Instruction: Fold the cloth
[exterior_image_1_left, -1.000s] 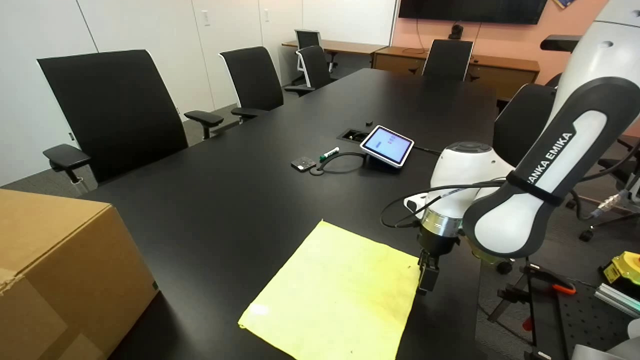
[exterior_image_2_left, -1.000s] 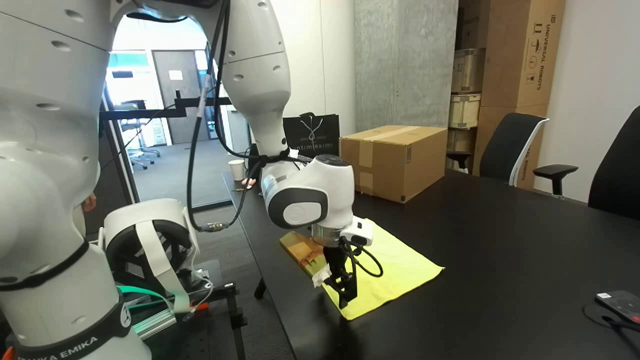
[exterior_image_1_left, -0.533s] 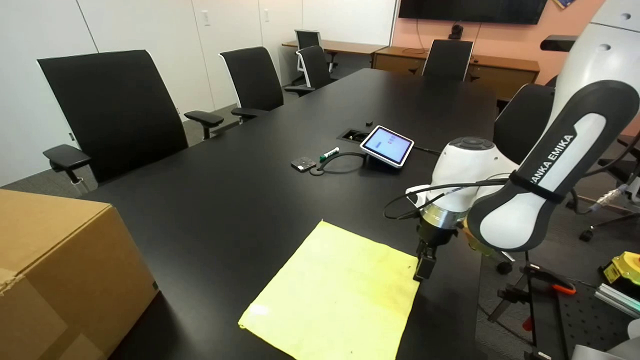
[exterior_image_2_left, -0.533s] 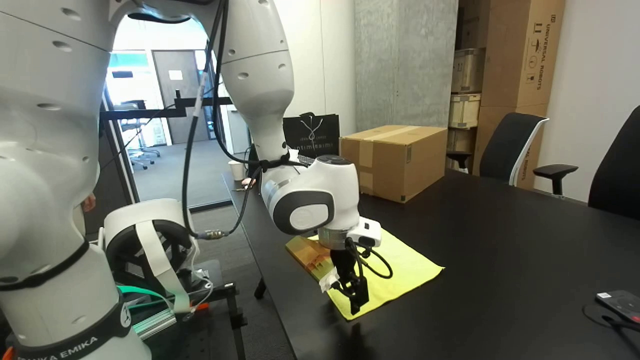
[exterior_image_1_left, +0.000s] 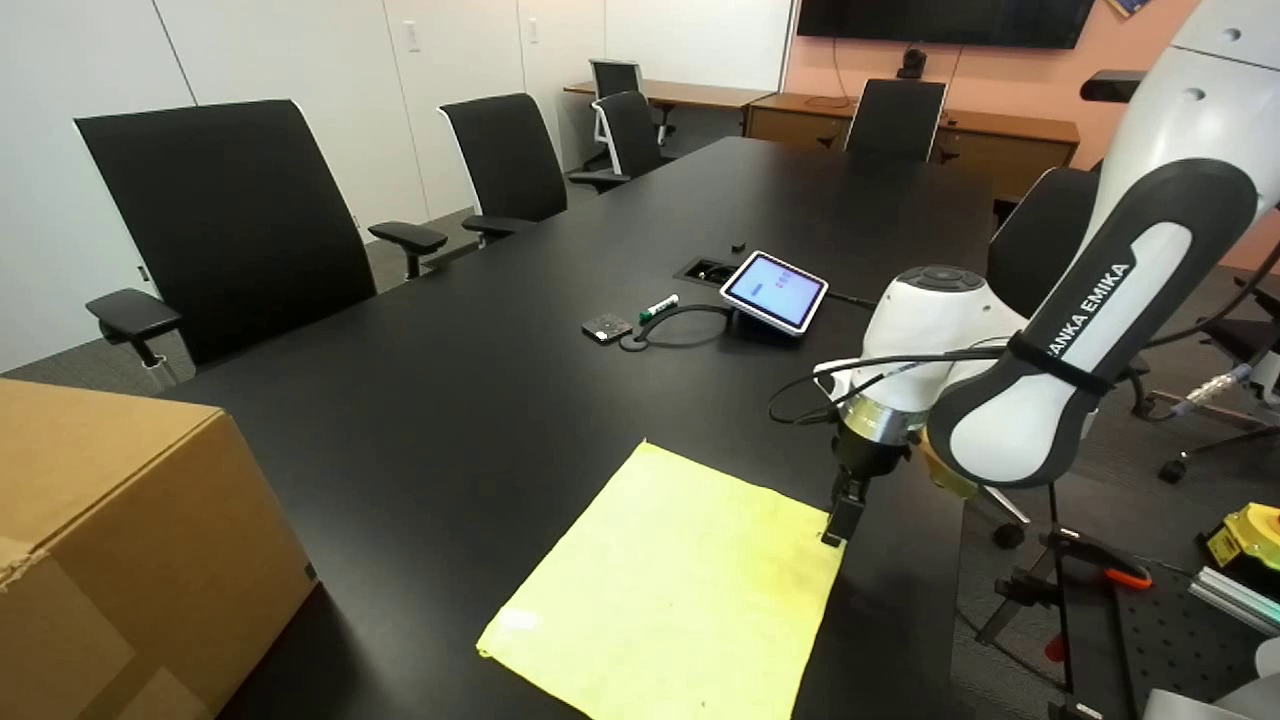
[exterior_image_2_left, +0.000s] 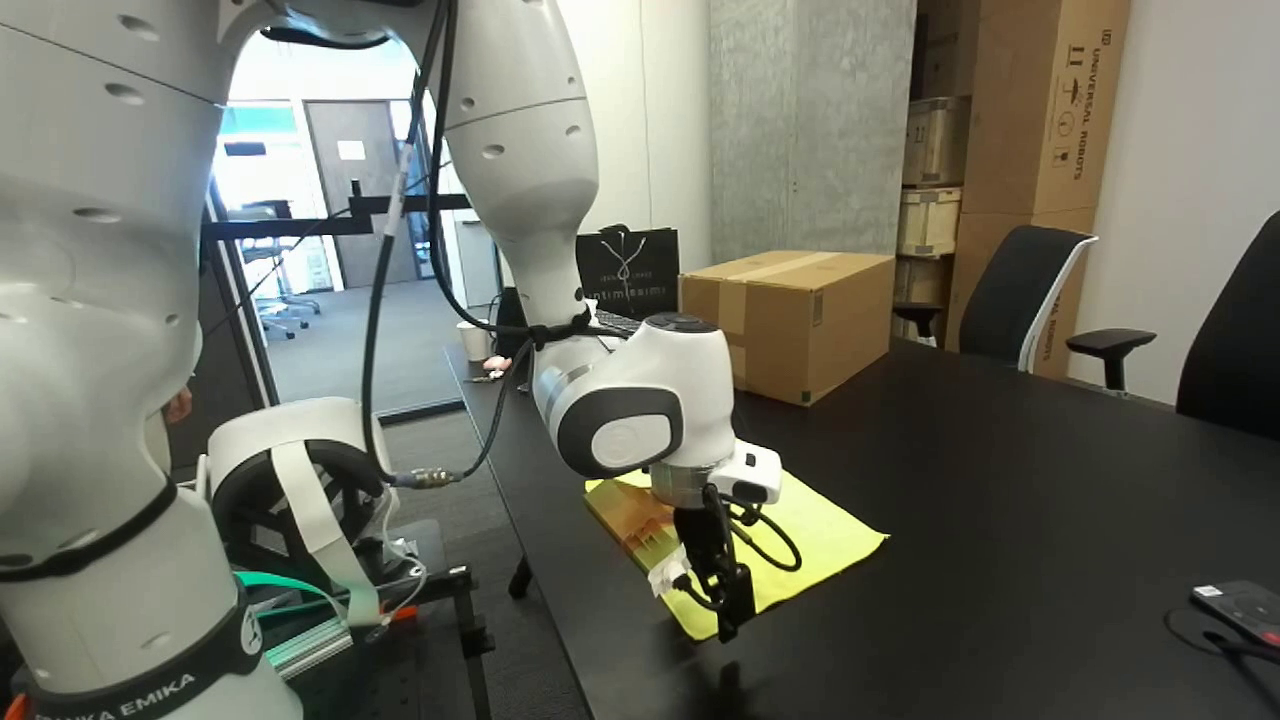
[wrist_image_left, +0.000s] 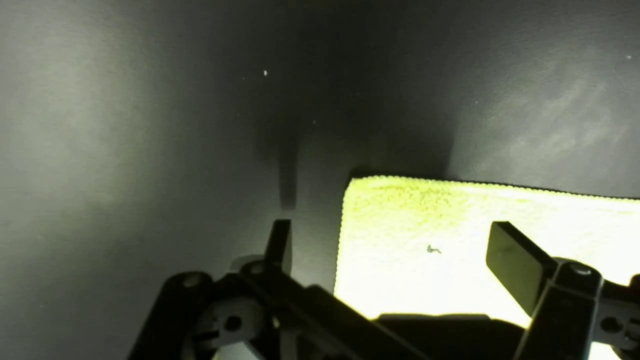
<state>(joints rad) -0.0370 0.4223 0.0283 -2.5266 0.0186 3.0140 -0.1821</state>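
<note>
A yellow cloth (exterior_image_1_left: 670, 590) lies flat and spread out on the black table; it also shows in an exterior view (exterior_image_2_left: 825, 535), partly hidden by the arm. My gripper (exterior_image_1_left: 834, 540) is low over one corner of the cloth, which it also overlaps in an exterior view (exterior_image_2_left: 732, 632). In the wrist view the gripper (wrist_image_left: 391, 225) is open with nothing between its fingers. The cloth's corner (wrist_image_left: 395, 235) shows between them. The left finger is over bare table beyond the cloth's edge; the right finger is over the cloth.
A cardboard box (exterior_image_1_left: 150, 540) stands on the table beyond the cloth, also in an exterior view (exterior_image_2_left: 785, 320). A tablet (exterior_image_1_left: 775, 292), a green marker (exterior_image_1_left: 659, 307) and a small black box (exterior_image_1_left: 607, 328) lie further along the table. A dark remote-like device (exterior_image_2_left: 1240, 610) lies there too.
My gripper has moved along the cloth's edge to its corner, rightward in an exterior view. The cloth has not visibly moved.
</note>
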